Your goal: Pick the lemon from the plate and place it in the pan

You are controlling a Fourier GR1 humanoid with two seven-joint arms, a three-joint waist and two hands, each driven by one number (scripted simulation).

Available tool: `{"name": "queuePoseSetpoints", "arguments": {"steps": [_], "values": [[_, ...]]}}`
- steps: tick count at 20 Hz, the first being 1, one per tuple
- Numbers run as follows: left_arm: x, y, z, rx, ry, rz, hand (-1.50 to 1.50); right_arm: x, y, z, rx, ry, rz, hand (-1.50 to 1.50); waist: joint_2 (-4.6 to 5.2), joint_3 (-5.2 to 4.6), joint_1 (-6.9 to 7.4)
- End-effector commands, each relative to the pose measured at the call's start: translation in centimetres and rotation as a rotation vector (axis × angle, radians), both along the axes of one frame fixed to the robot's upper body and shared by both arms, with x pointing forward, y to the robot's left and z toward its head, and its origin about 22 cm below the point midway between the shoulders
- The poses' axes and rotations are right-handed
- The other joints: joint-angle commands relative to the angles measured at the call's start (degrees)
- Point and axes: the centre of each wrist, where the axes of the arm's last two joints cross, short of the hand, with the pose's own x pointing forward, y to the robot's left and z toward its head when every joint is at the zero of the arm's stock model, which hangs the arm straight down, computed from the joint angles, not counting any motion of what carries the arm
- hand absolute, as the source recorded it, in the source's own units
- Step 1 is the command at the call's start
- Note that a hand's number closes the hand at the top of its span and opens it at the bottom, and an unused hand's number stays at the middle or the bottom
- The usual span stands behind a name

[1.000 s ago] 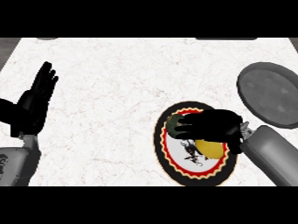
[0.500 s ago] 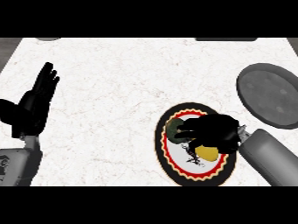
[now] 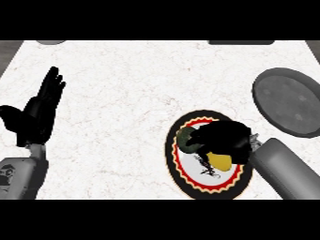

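1. White marbled surface (image 3: 141,84); darker grey strips past its left and right edges.
2. Grey pan (image 3: 292,101) at right, apart from the plate (image 3: 179,161).
3. Right hand (image 3: 221,139) over the plate, fingers curled round the yellow lemon (image 3: 222,161), mostly hidden.
4. Left hand (image 3: 37,110) rests at left, fingers straight.
5. Two objects cut off at top edge, unidentifiable.

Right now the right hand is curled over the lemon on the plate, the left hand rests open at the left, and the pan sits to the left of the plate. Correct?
Not quite: in the head view the pan sits up and to the right of the plate, not left. The rest holds: the right hand is curled over the lemon on the plate, and the left hand rests open at the left.
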Motion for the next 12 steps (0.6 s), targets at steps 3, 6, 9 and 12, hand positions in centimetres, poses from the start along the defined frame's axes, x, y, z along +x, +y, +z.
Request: {"name": "queuePoseSetpoints", "arguments": {"steps": [3, 6, 9, 12], "values": [[-0.4, 1.3, -0.2, 0.001, 0.025, 0.052, 0.00, -0.2, -2.9, -3.4, -0.004, 0.110, -0.671, 1.50, 0.00, 0.19, -4.66], [-1.0, 2.1, -0.6, 0.014, 0.035, 0.084, 0.00, -0.6, -2.4, -3.7, 0.074, 0.075, -0.963, 1.50, -0.75, 0.13, -5.73], [-1.2, 2.6, -0.6, 0.012, 0.028, 0.091, 0.00, 0.4, 0.1, 0.7, 0.257, -0.167, -1.157, 1.50, -1.14, 0.08, -5.07], [-1.0, 2.0, -0.5, 0.018, 0.031, 0.084, 0.00, -0.9, 3.6, 3.4, 0.418, -0.293, -1.270, 1.50, -0.98, 0.14, -4.71]]}}
